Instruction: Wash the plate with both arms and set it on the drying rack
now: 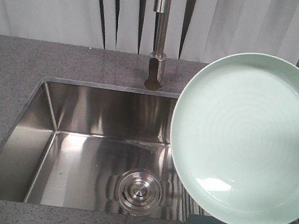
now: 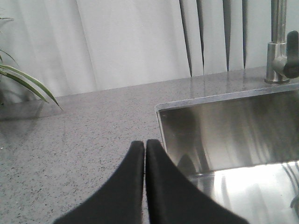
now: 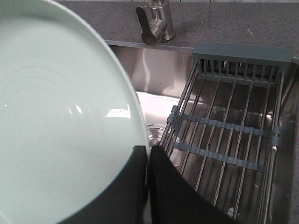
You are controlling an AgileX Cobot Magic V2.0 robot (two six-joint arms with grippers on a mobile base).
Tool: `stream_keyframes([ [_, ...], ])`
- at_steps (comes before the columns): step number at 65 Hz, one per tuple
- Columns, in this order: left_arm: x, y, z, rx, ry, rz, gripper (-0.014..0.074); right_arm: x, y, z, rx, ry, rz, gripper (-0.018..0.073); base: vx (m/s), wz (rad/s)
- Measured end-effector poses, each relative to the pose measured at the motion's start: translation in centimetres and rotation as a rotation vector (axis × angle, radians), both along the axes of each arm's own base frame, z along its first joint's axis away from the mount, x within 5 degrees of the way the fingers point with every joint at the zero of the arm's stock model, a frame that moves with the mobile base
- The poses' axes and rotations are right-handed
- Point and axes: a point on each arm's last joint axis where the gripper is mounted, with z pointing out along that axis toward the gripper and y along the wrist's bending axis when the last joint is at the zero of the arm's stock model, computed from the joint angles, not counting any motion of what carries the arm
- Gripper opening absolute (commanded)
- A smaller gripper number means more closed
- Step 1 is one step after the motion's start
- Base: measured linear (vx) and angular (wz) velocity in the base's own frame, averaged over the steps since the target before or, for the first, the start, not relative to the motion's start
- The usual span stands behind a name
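Your right gripper [image 3: 147, 151] is pinched shut on the rim of the plate [image 3: 60, 116]. The plate is up in the air over the right side of the sink [image 1: 21, 150], tipped so its face looks at the front camera. The rack [image 3: 224, 135] lies flat across the right side of the sink, below the plate. Its rods run from the front of the sink to the back.

Your left gripper [image 2: 145, 143] has its fingers pressed together with nothing between them. It hangs over the counter [image 2: 70, 140] left of the sink, so the right arm is nearer the rack.

No water runs from the tap [image 1: 156, 63], and I cannot tell if the plate is washed.

The front view shows only a grey-blue bar of the rack under the plate and a bit of its rods by the plate's lower left edge. The right wrist view shows the rods. The left wrist view shows no plate at all.
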Motion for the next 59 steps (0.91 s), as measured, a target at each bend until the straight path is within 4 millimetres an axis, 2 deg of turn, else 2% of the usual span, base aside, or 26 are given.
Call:
stream_keyframes([
  [59,0.00,0.00,0.00,0.000,0.000,0.000,-0.0006,0.00,0.00,0.00,0.000,0.000,0.000,-0.0011,0.02,0.00],
])
